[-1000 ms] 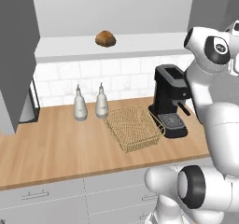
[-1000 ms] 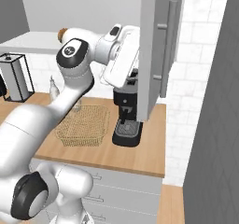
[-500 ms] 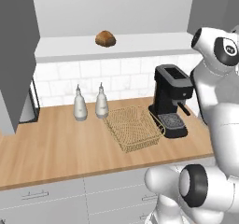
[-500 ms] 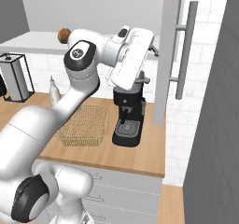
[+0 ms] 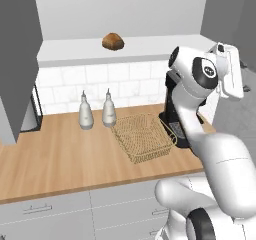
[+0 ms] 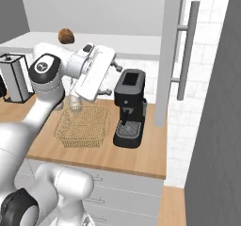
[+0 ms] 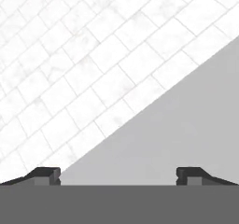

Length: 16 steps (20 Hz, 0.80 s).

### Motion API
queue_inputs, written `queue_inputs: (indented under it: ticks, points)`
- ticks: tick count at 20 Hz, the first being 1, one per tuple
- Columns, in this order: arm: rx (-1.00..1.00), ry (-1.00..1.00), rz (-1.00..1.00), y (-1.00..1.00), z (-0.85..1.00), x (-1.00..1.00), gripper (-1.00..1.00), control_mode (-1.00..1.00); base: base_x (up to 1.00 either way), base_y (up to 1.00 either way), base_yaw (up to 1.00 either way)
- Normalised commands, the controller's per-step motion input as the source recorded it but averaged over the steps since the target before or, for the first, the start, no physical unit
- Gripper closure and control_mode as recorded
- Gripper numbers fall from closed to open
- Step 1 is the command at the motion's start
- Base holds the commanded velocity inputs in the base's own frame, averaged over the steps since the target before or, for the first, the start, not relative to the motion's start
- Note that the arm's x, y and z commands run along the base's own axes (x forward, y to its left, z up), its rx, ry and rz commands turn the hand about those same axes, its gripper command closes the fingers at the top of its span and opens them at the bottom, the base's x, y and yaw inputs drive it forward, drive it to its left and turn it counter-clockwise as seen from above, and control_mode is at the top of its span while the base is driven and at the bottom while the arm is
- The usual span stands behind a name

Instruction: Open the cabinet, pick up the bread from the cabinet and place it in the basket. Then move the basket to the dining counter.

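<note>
The bread (image 5: 113, 41) (image 6: 66, 35), a small brown loaf, lies on the pale shelf of the cabinet (image 5: 150, 46). The cabinet's right door (image 6: 169, 55) stands swung out, its long silver handle (image 6: 187, 51) facing the room. On the wood counter below rests the tan wicker basket (image 5: 144, 136) (image 6: 82, 126), with nothing in it. My gripper (image 5: 245, 76) (image 6: 117, 68) (image 7: 119, 176) hangs above the coffee machine, below shelf height and to the right of the bread. It is open, with its fingertips (image 7: 44, 175) wide apart and nothing between them. The dining counter is out of view.
A black coffee machine (image 6: 129, 108) stands just right of the basket. Two pale bottles (image 5: 86, 112) stand by the tiled wall left of it. A grey appliance (image 6: 14, 76) sits at the counter's left end. The left cabinet door (image 5: 17, 59) also hangs open.
The right cabinet door has swung further open. My hand has come away from its edge and drawn back toward the coffee machine, still open.
</note>
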Motion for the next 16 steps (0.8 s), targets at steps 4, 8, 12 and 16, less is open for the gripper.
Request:
queue_inputs:
  ticks: [4, 8, 12, 16]
  points:
    - [0.13, 0.17, -0.09, 1.0, -0.77, 0.0, -1.0, -1.0, 0.0, 0.0, 0.0]
    - [0.28, -0.03, -0.49, 0.82, -0.71, 0.07, -1.0, -1.0, 0.0, 0.0, 0.0]
    - [0.45, -0.21, -0.56, 0.42, -0.41, 0.33, -1.0, -1.0, 0.0, 0.0, 0.0]
    - [0.55, -0.3, -0.6, 0.16, -0.27, 0.36, -1.0, -1.0, 0.0, 0.0, 0.0]
